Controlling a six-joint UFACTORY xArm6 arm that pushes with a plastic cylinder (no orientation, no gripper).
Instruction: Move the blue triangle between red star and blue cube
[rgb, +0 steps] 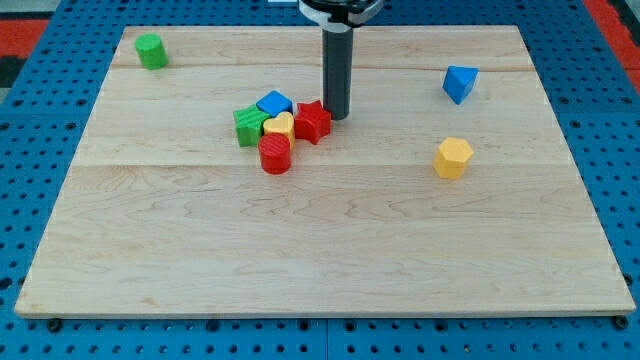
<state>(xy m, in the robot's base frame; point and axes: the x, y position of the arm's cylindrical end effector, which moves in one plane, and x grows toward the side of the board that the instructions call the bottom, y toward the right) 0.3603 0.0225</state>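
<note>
The blue triangle (460, 83) lies alone at the view's upper right. The red star (312, 121) and the blue cube (274, 104) sit in a tight cluster near the middle, the cube just up and left of the star. My tip (336, 116) rests on the board right beside the red star's right edge, far to the left of the blue triangle.
The cluster also holds a green star (250, 125), a yellow heart (279, 126) and a red cylinder (275, 154). A yellow hexagon (453, 157) lies at the right, a green cylinder (151, 50) at the upper left. The wooden board (320, 250) ends in blue pegboard.
</note>
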